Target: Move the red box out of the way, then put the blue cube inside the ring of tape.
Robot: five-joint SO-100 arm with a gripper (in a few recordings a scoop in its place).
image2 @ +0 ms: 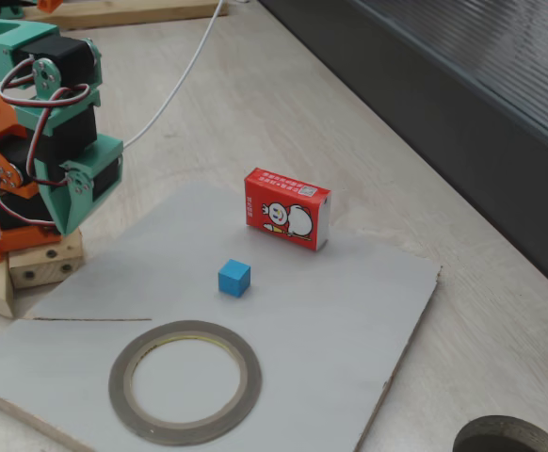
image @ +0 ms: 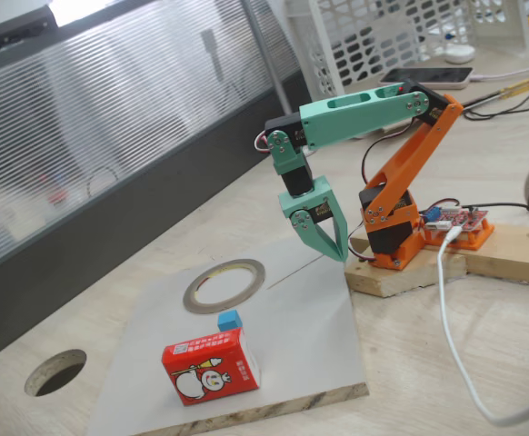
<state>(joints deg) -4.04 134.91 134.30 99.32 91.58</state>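
One red box [image: 211, 367] (glossy carton), one blue cube [image2: 234, 278] and one flat ring of tape [image2: 185, 380] lie on a grey board [image2: 349, 311]; cube at 6 o'clock of ring. Green gripper [image: 330, 242] hangs clenched, empty.

Cube [image2: 234, 278] btwn box [image2: 287, 208] & tape ring [image2: 185, 380], all apart.
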